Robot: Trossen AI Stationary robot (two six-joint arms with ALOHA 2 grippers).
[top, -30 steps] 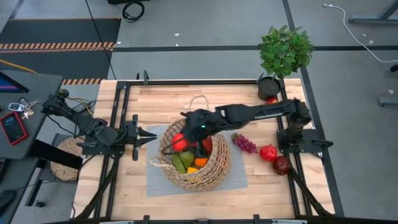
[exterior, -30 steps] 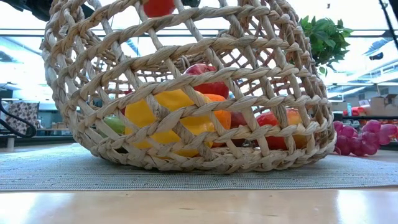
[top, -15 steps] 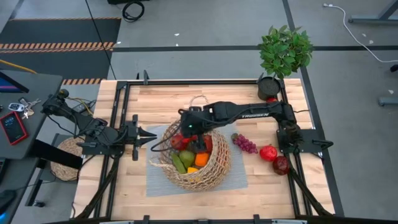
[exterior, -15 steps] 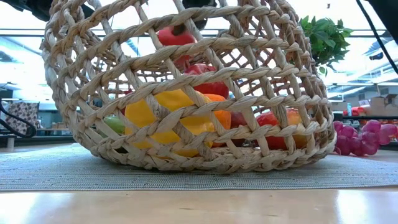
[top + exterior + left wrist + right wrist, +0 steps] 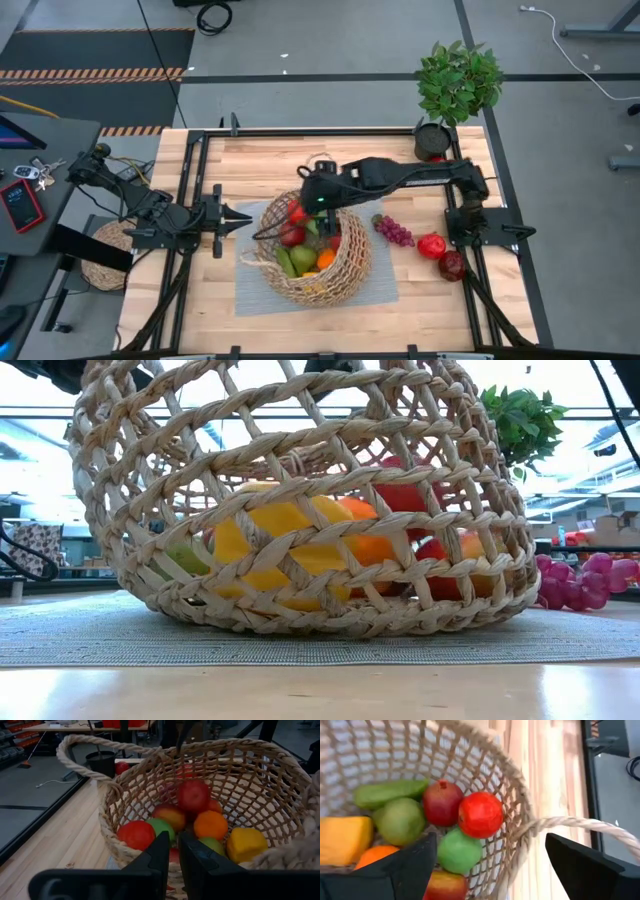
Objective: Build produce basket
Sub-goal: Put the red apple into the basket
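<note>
My right gripper hangs over the large round tan wicker basket with fingers spread wide and empty; the red round fruit lies free among the produce inside. Remaining purple grapes and two red fruits lie on the wooden table on my right arm's side, nearer it than my left gripper, pinched shut beside the basket.

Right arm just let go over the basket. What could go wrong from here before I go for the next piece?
1. The right gripper hangs open close above the basket rim; pulling out sideways could snag the handle.
2. The red fruit sits on top of the pile and may roll.
3. Grapes and two red fruits wait beside the right arm's base, so the reach looks cramped.
</note>
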